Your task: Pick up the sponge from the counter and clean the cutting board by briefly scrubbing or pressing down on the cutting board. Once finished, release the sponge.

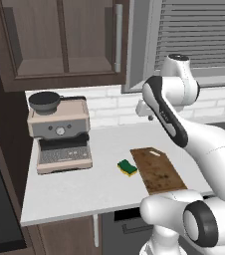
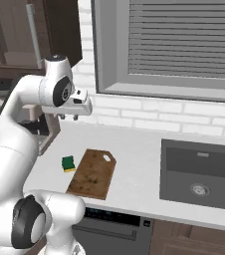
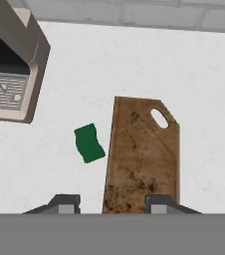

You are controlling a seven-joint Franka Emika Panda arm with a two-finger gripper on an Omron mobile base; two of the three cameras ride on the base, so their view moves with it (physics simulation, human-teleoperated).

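The sponge (image 1: 127,167) (image 2: 68,163) (image 3: 89,143), yellow with its dark green layer up, lies on the light counter (image 1: 74,189) (image 2: 139,149) just left of the cutting board (image 1: 158,170) (image 2: 92,173) (image 3: 143,159). The board is dark brown with a pale slot at its far end. It lies flat near the counter's front edge. My gripper (image 2: 68,116) (image 3: 113,203) hangs high above both, pointing down, well clear of the counter. Its fingers stand apart and open with nothing between them.
A beige coffee machine (image 1: 59,132) (image 3: 10,74) stands on the counter left of the sponge. A dark sink (image 2: 199,172) is set into the counter to the right of the board. A white brick wall, a window and wall cabinets rise behind.
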